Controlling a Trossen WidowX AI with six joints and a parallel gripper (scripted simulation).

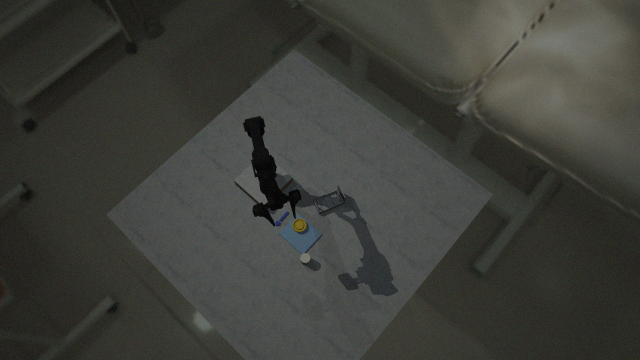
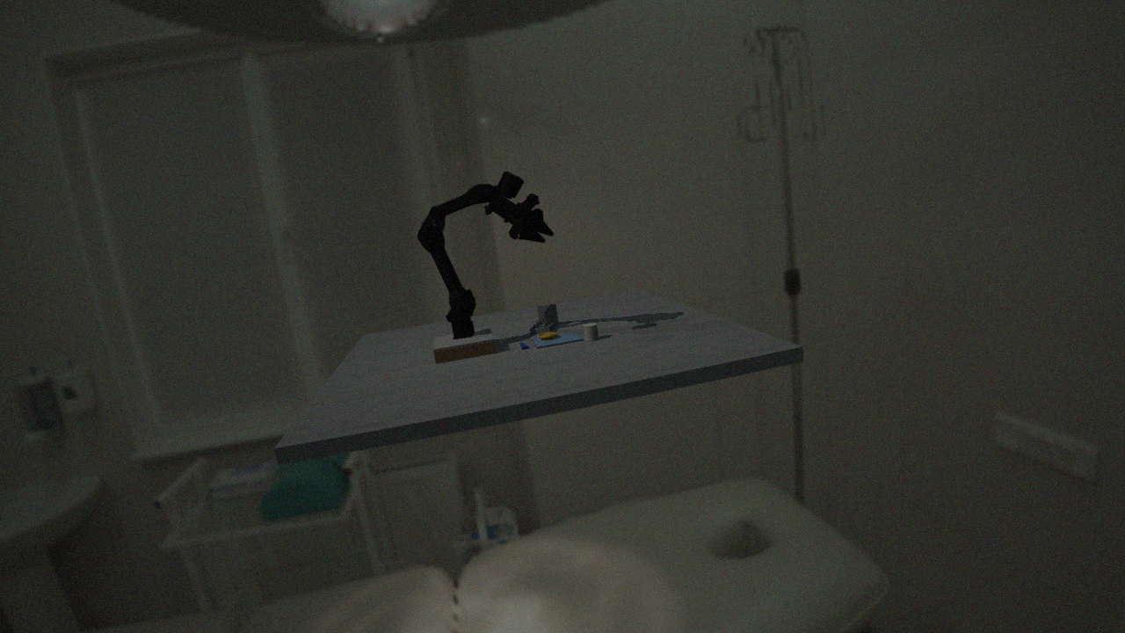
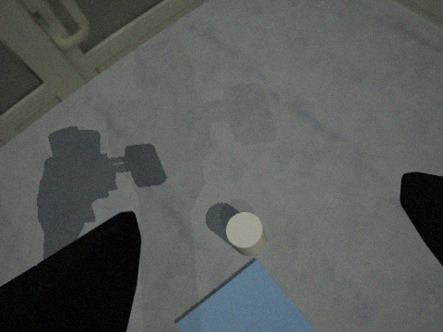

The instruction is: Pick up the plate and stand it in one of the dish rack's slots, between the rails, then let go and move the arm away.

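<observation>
The yellow round plate (image 1: 299, 225) (image 2: 547, 336) lies flat on the blue square mat (image 1: 305, 244) (image 2: 564, 339) (image 3: 254, 300). The small grey dish rack (image 1: 332, 208) (image 2: 547, 315) stands beside the mat, with a raised panel at one end; its slots hold no plate. My gripper (image 1: 284, 221) (image 2: 547, 236) (image 3: 272, 207) is open and empty, high above the table and tilted forward and down. In the wrist view its two dark fingers stand wide apart; plate and rack are out of that view.
A whitish upright cylinder (image 1: 305, 258) (image 2: 591, 331) (image 3: 245, 230) stands just off the mat's corner. A small blue object (image 1: 284, 216) (image 2: 524, 346) lies between the mat and the arm's base block (image 1: 243, 179) (image 2: 464, 352). The arm's shadow falls across the rack and table.
</observation>
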